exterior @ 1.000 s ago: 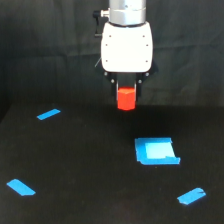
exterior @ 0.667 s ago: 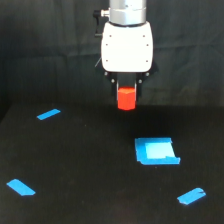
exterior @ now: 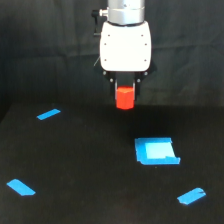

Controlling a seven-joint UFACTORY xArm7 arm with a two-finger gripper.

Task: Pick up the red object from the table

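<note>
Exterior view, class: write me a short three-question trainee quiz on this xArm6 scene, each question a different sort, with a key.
1. True or false: the red object lies flat on the table, away from the pincer.
2. Multiple choice: the blue square patch lies A) directly under the red object, B) lower and toward the exterior view's right, C) at the far left edge.
3. Fill in: the loose blue tape strips besides the square patch number ____.

Key: 1 false, the pincer holds it; 2 B; 3 three.
</note>
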